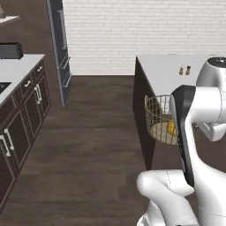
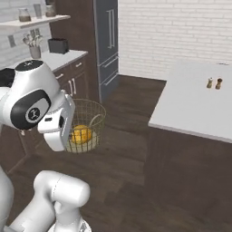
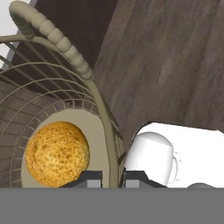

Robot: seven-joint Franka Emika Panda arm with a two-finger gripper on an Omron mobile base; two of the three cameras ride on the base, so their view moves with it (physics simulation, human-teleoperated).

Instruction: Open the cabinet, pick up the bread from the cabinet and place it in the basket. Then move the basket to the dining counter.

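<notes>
Hand view: gripper [image 3: 110,177] pinched tight on basket [image 3: 103,109] rim, one finger either side. Bread [image 3: 57,154] lies on basket's pale bottom. Basket hangs off the floor beside dining counter [image 1: 165,73].

The basket [image 3: 76,94] is thin golden-tan wire mesh with a smooth, matt beige bottom and a beaded handle at the upper left in the hand view. The bread [image 3: 57,154] has a rough, pitted yellow-orange crust. The floor [image 1: 97,145] is dark matt wood planks. The dining counter [image 2: 195,106] top is smooth matt white.
</notes>
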